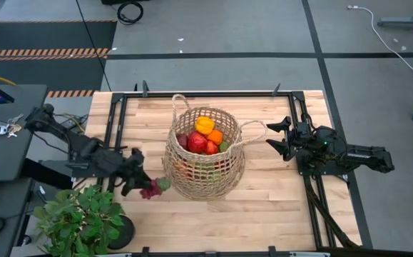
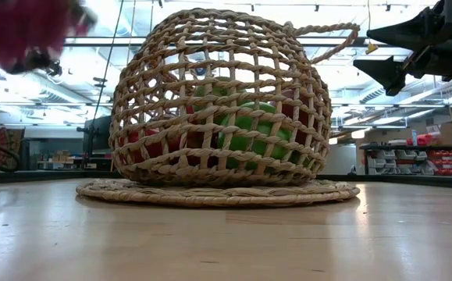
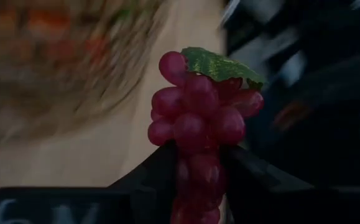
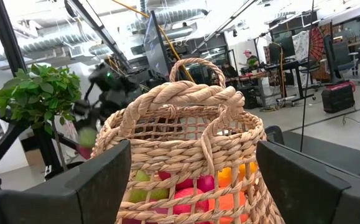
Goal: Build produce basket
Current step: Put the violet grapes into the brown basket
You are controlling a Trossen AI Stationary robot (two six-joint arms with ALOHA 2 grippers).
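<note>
Over on your left, the left gripper [image 1: 143, 187] is clamped on the grapes [image 1: 151, 188] (leaf on top, fingers pinching the bunch low down), held up just beside the basket [image 1: 205, 182]. The basket sits mid-table with produce [image 1: 205, 135] piled inside. To its right, your right gripper [image 1: 276, 137] hangs near the basket's handle, fingers spread wide, holding nothing.

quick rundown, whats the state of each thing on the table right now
basket: upright on the table, about half full of produce
produce: piled inside the basket
grapes: held off the table beside the basket
left gripper: shut on the grapes
right gripper: open, empty, beside the basket's handle
</note>
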